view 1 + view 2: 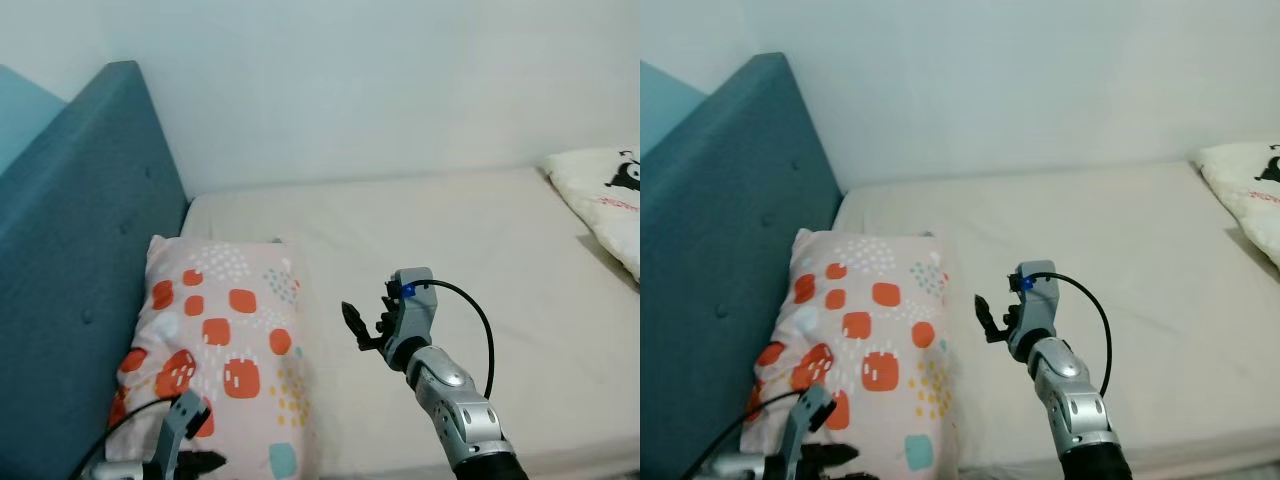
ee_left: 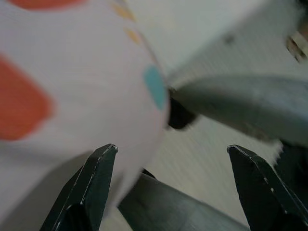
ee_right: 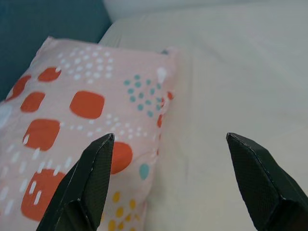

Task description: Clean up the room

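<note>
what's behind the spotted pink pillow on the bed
Behind the pink pillow are more of the mattress and the wall; to its left stands the blue upholstered headboard, which the pillow leans against. It lies on the bare cream mattress. Anything beneath the pillow is covered.

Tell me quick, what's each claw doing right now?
Left claw: open, empty, at the near corner of the patterned pillow.
Right claw: open, empty, raised over the mattress beside the pillow.

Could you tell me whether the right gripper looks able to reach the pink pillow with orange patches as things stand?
Probably yes. The right gripper hovers open above the cream mattress, beside the pink pillow with orange patches, with nothing lying between them.
</note>
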`<state>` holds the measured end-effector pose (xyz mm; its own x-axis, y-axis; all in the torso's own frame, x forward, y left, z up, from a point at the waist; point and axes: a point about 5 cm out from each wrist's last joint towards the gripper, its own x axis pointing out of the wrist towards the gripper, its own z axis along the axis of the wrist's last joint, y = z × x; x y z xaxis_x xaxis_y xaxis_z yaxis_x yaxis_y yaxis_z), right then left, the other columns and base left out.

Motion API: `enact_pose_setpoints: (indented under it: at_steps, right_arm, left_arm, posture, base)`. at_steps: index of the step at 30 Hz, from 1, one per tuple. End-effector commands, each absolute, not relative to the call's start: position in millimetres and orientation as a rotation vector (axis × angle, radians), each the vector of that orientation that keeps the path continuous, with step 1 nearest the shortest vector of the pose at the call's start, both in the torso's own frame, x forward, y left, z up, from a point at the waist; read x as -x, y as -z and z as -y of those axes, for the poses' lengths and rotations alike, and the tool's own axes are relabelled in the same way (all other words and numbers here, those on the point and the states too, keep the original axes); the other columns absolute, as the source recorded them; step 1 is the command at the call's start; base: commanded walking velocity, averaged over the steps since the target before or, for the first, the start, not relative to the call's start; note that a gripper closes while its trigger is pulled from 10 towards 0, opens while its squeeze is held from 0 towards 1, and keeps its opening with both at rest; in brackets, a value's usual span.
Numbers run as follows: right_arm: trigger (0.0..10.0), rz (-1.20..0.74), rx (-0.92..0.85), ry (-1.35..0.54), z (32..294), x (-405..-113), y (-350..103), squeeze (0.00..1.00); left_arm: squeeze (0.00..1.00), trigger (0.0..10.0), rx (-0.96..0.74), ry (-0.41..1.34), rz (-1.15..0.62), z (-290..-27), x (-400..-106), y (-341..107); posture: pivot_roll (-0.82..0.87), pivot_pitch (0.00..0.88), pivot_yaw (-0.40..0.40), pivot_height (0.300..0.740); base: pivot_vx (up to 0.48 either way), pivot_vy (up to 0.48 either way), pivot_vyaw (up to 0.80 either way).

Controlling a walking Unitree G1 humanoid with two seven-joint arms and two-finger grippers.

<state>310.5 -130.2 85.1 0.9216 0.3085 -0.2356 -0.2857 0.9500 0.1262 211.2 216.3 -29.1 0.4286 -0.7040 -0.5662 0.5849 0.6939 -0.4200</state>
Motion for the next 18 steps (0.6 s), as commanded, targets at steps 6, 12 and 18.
enact_pose_setpoints:
  at_steps: [6,12,18]
  right_arm:
    - [10.0,-0.318,-0.038,-0.253,136.6,-313.6,-71.4,0.00]
    - [10.0,-0.333,-0.026,-0.243,140.8,-313.7,-68.9,0.00]
    - [10.0,-0.346,-0.014,-0.234,143.1,-314.2,-65.9,0.00]
  left_arm:
    - [0.00,10.0,0.062,0.793,-0.839,-216.6,-215.1,31.0]
    - [0.00,10.0,-0.049,0.818,-0.865,-216.5,-215.0,33.2]
    - [0.00,10.0,-0.272,0.883,-0.938,-217.3,-213.3,37.8]
  posture:
    - [-0.15,0.047,0.031,0.685]
    - [-0.15,0.049,0.031,0.665]
    - [-0.16,0.049,0.037,0.640]
  base:
    - [0.000,0.000,0.00]
    - [0.000,0.000,0.00]
    - [0.000,0.000,0.00]
